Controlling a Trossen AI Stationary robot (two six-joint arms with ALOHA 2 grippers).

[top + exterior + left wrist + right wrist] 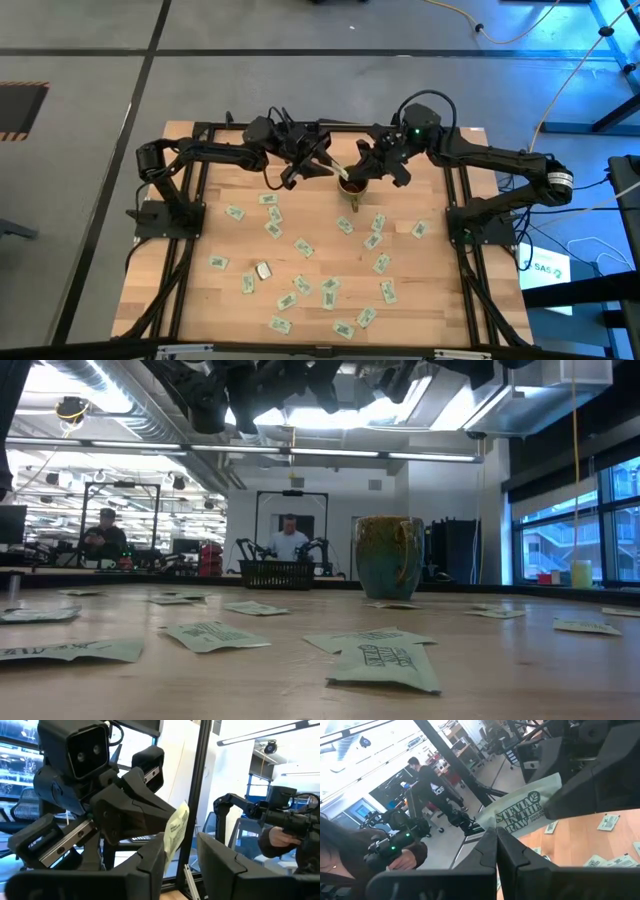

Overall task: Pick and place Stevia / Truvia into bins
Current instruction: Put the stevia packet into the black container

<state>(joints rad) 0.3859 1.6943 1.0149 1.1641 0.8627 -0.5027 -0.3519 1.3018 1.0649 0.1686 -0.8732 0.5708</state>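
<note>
The right gripper (pixel 362 158) is pinching one Stevia sachet (pixel 340 168) above the mug (pixel 352 186), and the left gripper is closing around it.

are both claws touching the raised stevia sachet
Touching. The right wrist view shows the sachet running from the right claw into the left claw; the left wrist view shows it between the left claw's fingers.
</note>
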